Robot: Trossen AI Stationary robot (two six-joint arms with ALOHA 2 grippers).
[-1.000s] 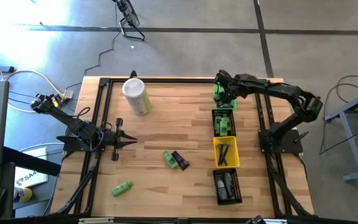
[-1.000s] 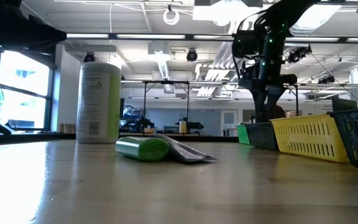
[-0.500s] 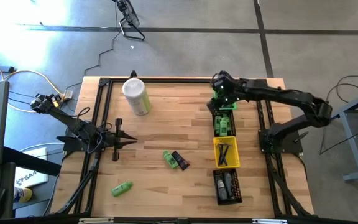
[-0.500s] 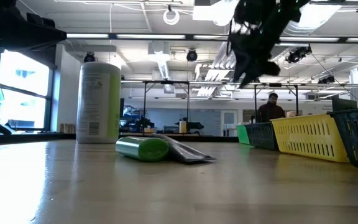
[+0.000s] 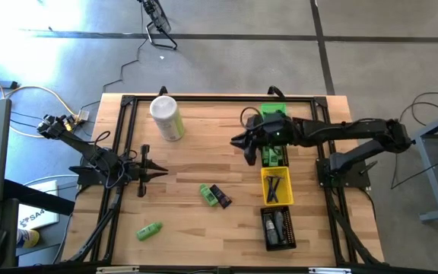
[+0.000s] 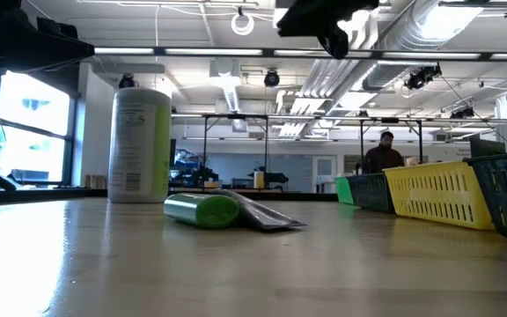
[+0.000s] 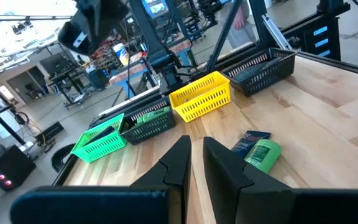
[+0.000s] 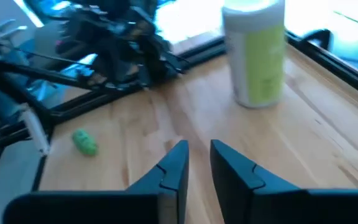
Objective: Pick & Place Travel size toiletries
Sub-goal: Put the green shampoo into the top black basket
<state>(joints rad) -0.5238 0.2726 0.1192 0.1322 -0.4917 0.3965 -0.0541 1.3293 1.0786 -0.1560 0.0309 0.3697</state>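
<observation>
Swung off the green bin, right gripper [image 5: 243,146] narrow and empty, now heading for green bottle [image 5: 207,194] ahead on bench; left gripper [image 5: 157,173] narrow

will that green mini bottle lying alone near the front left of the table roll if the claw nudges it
Probably: the green mini bottle looks round-bodied and lies on its side on bare wood, nothing touching it. It likely feels light and may skid. A pinch across its body seems safer than a push.

High view looks straight down on the whole table [image 5: 196,152]. Low view sits at tabletop level, facing the room. Wrist views look forward past their fingers; only the right one shows the canister [image 8: 257,53], probably the same one standing in the low view [image 6: 141,145].
</observation>
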